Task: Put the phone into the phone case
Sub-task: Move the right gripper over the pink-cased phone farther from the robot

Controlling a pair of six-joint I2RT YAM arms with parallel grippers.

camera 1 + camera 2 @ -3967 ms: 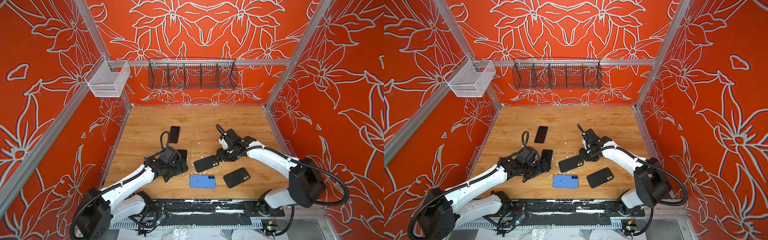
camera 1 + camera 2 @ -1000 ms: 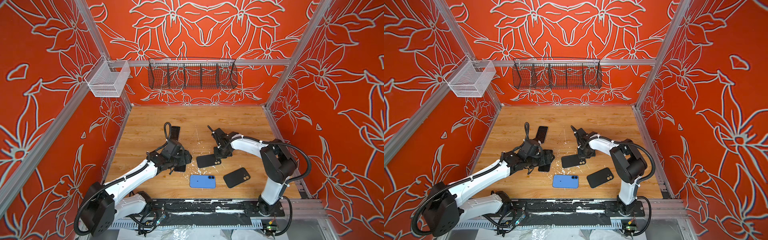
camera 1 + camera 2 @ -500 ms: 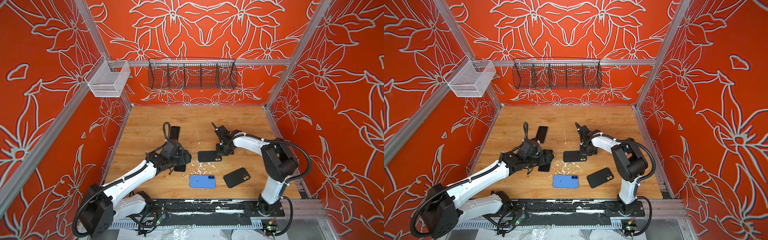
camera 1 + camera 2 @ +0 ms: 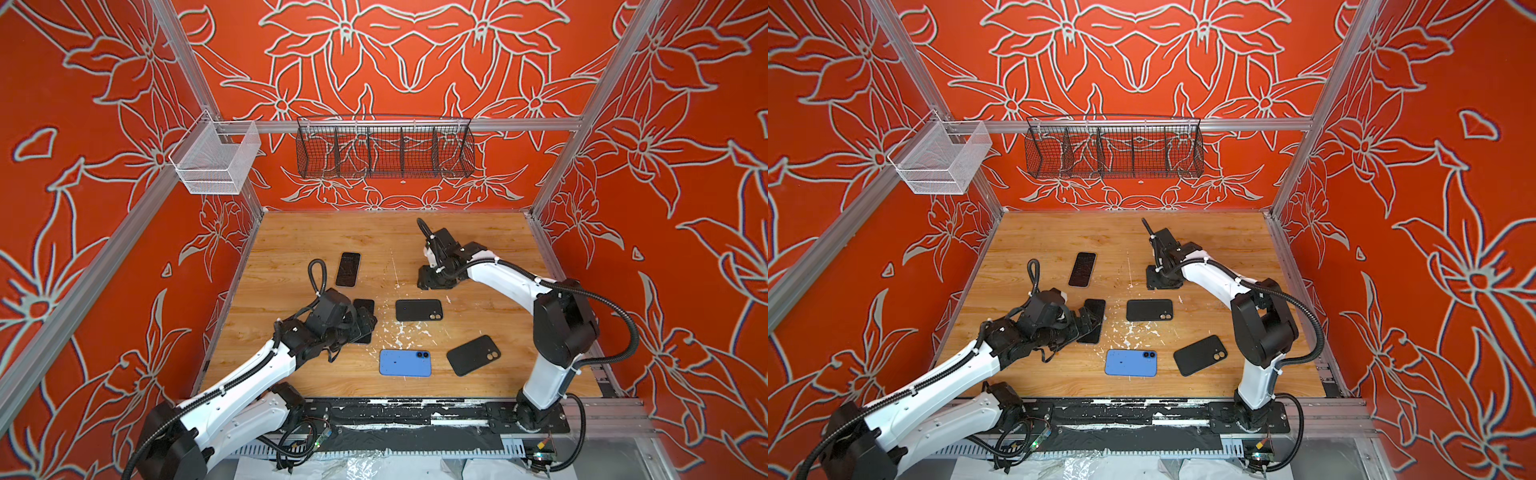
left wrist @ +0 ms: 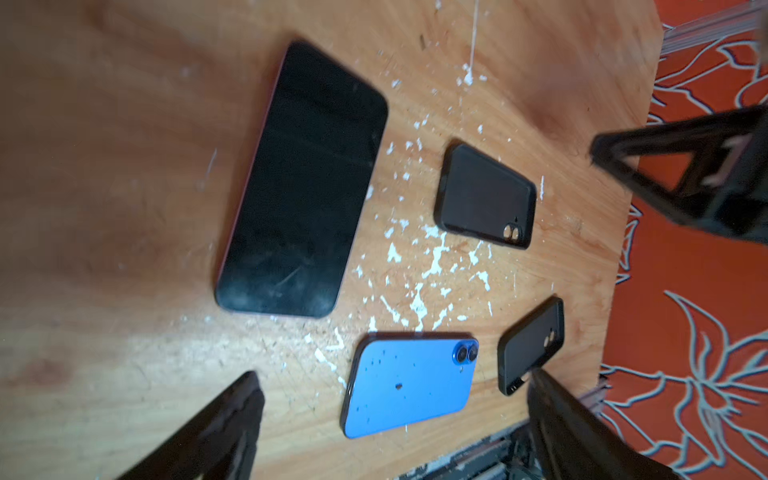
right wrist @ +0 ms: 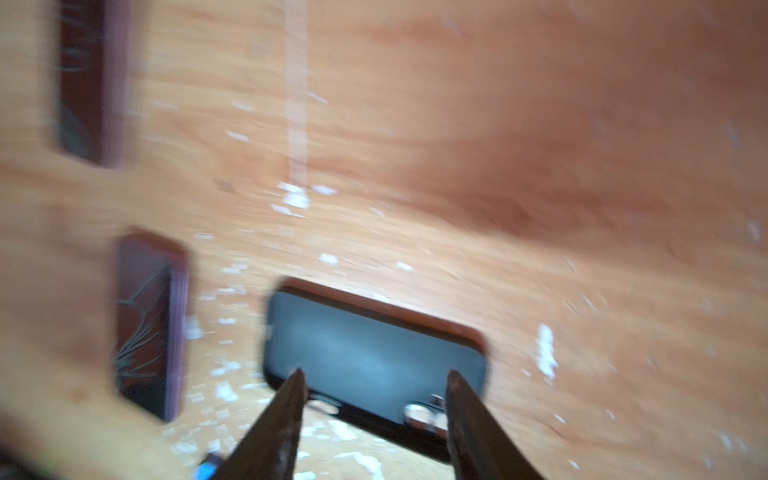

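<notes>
Orange walls (image 4: 395,62) with pale flower outlines close in a wooden table (image 4: 291,241). A black wire basket (image 4: 384,149) hangs on the back wall, and a white mesh basket (image 4: 216,162) hangs at the left corner post.

The left arm (image 4: 249,374) reaches in from the front left. The right arm (image 4: 498,278) bends in from the front right toward the middle of the table.

Five flat things lie on the wood, none touching another:
- A black phone (image 4: 348,269) lies farthest back, screen up.
- A pink-edged phone (image 5: 303,187) lies screen up near the left side, its glass cracked in the right wrist view.
- A black case (image 4: 418,310) lies in the middle, open side up with its camera holes showing.
- A blue phone (image 4: 405,363) lies face down near the front edge.
- A second case (image 4: 473,355) lies at an angle to the right of the blue phone.

No phone sits in either case.

The left gripper (image 5: 392,372) stands wide apart and grips nothing. In both top views it hangs over the front part of the pink-edged phone, which lies flat outside its fingers (image 5: 232,419).

The right gripper (image 6: 374,374) has its jaws parted and is empty. The top views show it behind the black case and apart from it. Its wrist view is blurred.

White flecks (image 4: 399,332) dot the wood between the phones.
</notes>
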